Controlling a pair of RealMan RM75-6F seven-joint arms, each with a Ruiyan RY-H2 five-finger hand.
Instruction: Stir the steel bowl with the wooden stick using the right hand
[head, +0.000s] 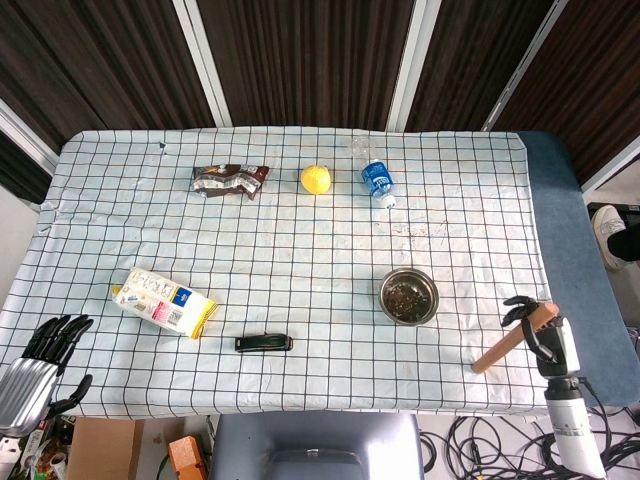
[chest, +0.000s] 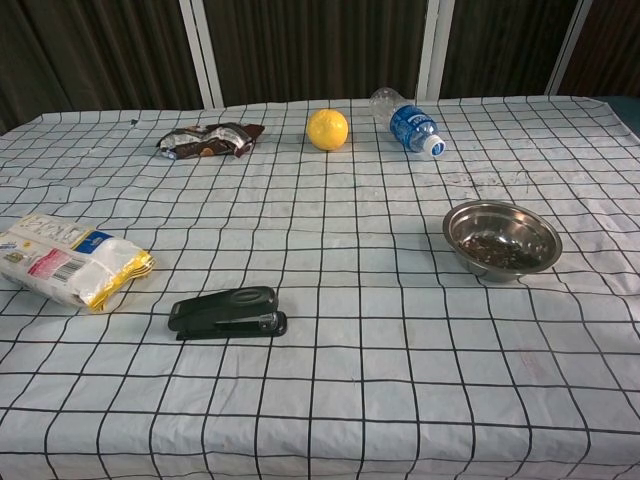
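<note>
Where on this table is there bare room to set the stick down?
Bare cloth lies between the steel bowl and the stapler, and across the middle below the lemon. The far edge is crowded: snack wrapper, lemon, bottle. The right hand holds the wooden stick.
</note>
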